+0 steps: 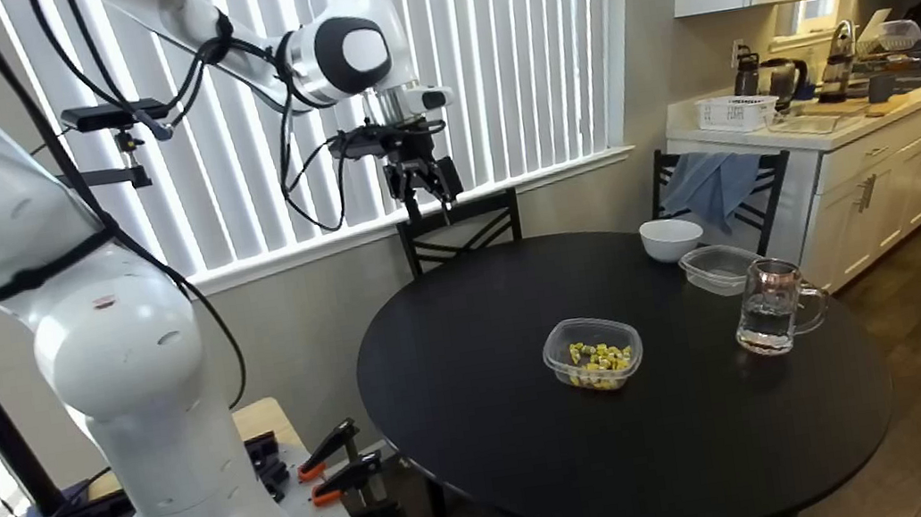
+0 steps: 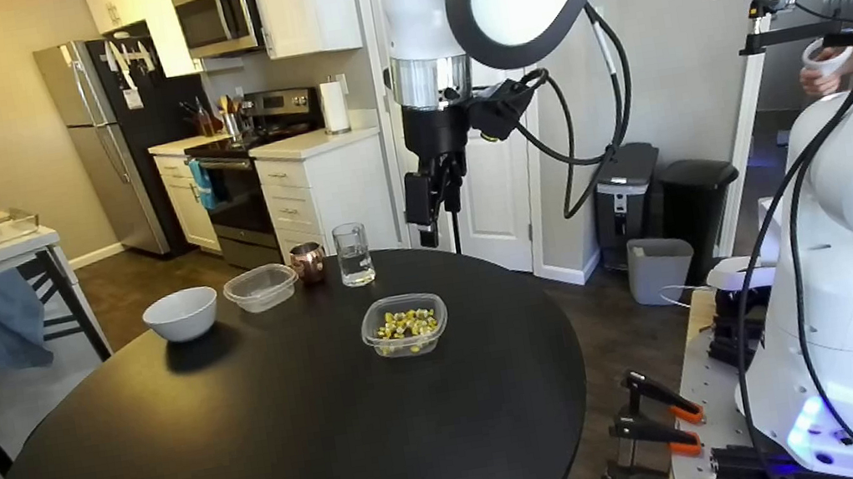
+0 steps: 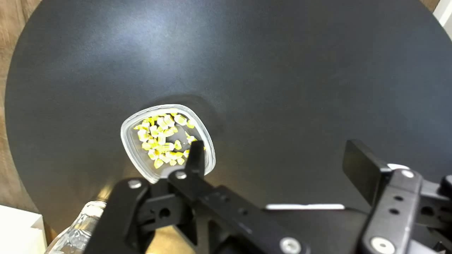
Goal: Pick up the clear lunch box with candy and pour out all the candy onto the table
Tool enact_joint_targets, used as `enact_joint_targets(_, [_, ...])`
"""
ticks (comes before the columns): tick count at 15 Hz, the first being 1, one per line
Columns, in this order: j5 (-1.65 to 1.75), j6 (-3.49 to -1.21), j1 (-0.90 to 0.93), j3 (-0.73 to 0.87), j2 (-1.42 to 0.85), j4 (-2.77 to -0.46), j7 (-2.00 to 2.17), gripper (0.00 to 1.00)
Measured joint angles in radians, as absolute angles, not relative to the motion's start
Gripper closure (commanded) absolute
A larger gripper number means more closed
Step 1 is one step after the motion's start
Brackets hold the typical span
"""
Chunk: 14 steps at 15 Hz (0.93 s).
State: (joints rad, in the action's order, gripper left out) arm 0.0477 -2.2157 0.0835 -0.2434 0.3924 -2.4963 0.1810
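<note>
The clear lunch box [image 1: 559, 353] stands upright on the black round table [image 1: 480, 400]; it also shows in an exterior view [image 2: 408, 350] and in the wrist view [image 3: 132, 148]. The candy [image 1: 603, 360], small yellow and pale pieces, lies inside on its floor; it shows too in the wrist view [image 3: 160, 137]. My gripper [image 1: 432, 202] is high above the table, pointing down, apart from the box. In the wrist view the gripper [image 3: 277, 157] is wide open with nothing between its fingers. Its left finger covers the box's lower right corner there.
A second, empty clear container [image 1: 719, 269] and a white bowl [image 1: 671, 240] stand near the table's far edge. A glass mug [image 1: 763, 324] and a copper mug [image 2: 308, 263] stand near them. Chairs [image 1: 466, 231] and a window with blinds [image 1: 505, 63] border the table.
</note>
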Motion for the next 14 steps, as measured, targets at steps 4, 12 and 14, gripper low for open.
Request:
enact_joint_targets(4, [0.089, -2.306, 0.036, -0.196, 0.355, -2.512, 0.230, 0.00])
enact_joint_targets(12, [0.146, -2.627, -0.006, -0.114, -0.067, -2.474, 0.285, 0.00])
enact_joint_targets(14, [0.228, -2.645, 0.014, -0.085, -0.140, -2.421, 0.329, 0.00])
